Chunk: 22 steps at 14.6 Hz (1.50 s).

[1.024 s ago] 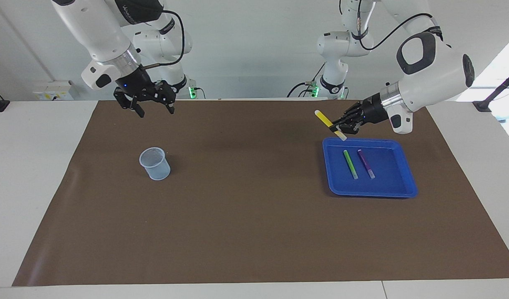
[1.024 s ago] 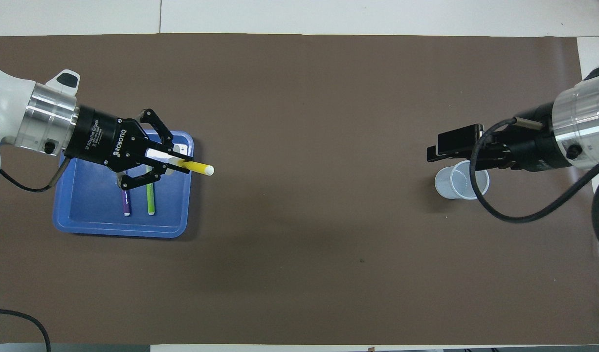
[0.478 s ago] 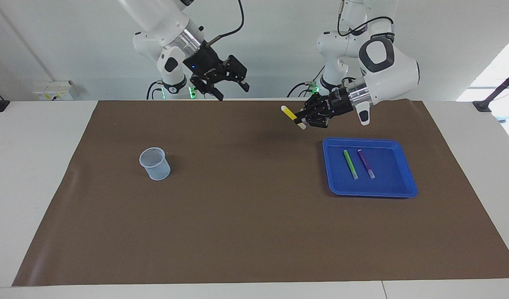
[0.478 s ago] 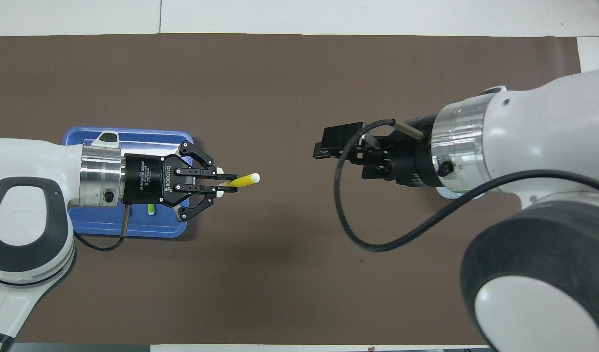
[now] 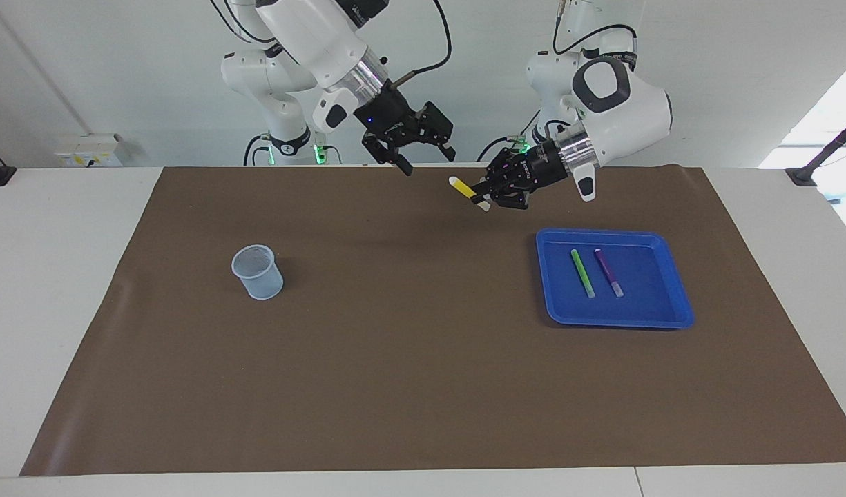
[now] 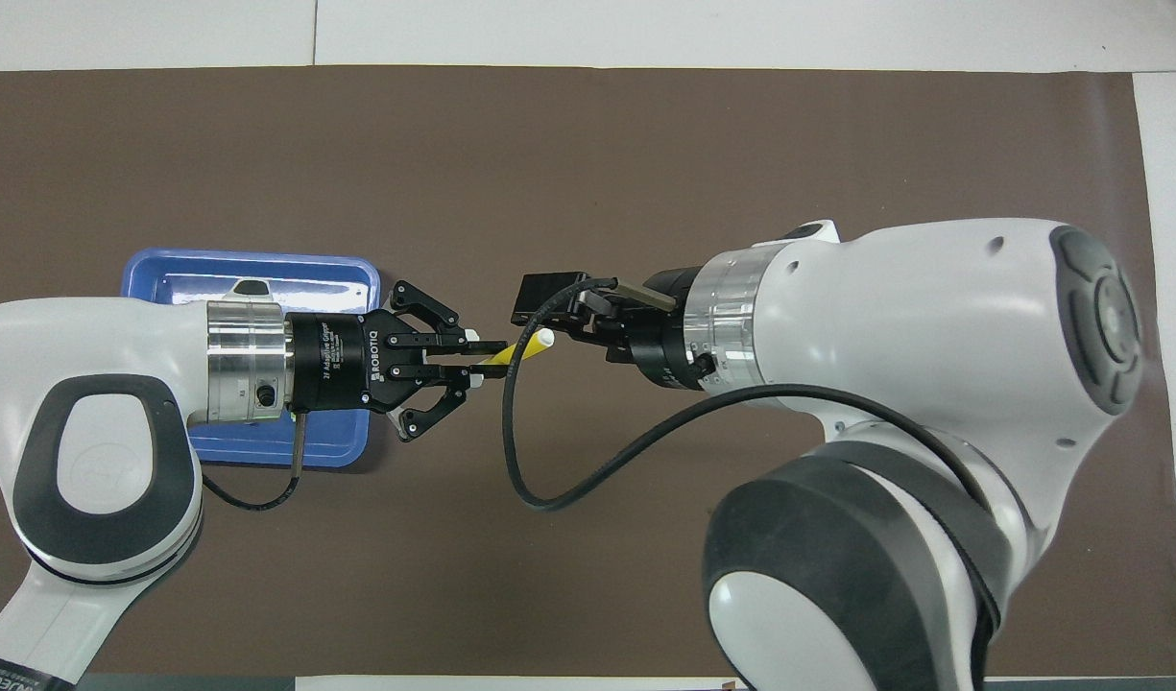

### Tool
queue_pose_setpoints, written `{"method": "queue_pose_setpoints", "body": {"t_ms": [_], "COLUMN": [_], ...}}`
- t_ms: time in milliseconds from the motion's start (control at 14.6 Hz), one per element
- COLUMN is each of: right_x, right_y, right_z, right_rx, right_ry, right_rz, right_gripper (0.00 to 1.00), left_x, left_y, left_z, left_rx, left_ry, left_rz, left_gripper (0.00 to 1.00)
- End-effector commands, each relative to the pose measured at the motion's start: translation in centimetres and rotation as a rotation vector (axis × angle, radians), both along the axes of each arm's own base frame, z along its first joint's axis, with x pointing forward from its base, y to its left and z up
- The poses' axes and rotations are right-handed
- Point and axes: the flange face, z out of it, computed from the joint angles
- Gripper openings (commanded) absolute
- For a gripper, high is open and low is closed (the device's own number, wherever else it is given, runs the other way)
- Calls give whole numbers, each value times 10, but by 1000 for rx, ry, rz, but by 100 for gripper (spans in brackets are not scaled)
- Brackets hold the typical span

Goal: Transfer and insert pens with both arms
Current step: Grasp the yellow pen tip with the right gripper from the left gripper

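Observation:
My left gripper (image 5: 483,195) is shut on the yellow pen (image 5: 460,186) and holds it tilted in the air over the brown mat, between the tray and the table's middle. It also shows in the overhead view (image 6: 487,359), with the pen (image 6: 525,347) pointing toward the right arm. My right gripper (image 5: 427,160) is open, just above and beside the pen's free end, apart from it. In the overhead view the right gripper (image 6: 547,317) meets the pen's tip. The green pen (image 5: 582,273) and the purple pen (image 5: 608,272) lie side by side in the blue tray (image 5: 671,304).
A clear plastic cup (image 5: 257,272) stands upright on the brown mat (image 5: 409,359) toward the right arm's end; the right arm hides it in the overhead view. My two white arms (image 5: 284,83) with green-lit bases stand at the robots' edge.
Both arms have swung toward the table's middle. The left gripper carried the yellow pen away from the tray. The right gripper left the cup's end and now sits by the pen's tip.

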Motion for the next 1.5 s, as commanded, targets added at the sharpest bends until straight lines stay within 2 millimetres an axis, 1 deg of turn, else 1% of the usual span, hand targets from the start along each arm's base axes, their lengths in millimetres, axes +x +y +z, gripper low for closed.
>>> {"method": "queue_pose_setpoints", "body": {"t_ms": [0, 341, 546, 683, 1434], "right_x": [1, -6, -14, -18, -12], "right_y": [5, 8, 16, 22, 21], "right_z": [-9, -15, -20, -18, -15], "right_rx": [-22, -87, -98, -94, -118], "right_ry": [-33, -25, -23, -30, -92], "right_rz": [66, 120, 140, 148, 134], "right_gripper": [100, 100, 100, 100, 100], "left_x": [-16, -18, -19, -20, -23], "left_y": [2, 0, -1, -2, 0], "left_z": [3, 4, 5, 4, 7], "left_rx": [-26, -33, -31, -31, -34], "left_ry": [14, 12, 8, 11, 8], "left_rz": [33, 34, 37, 37, 33], "left_gripper": [0, 0, 0, 0, 0]}}
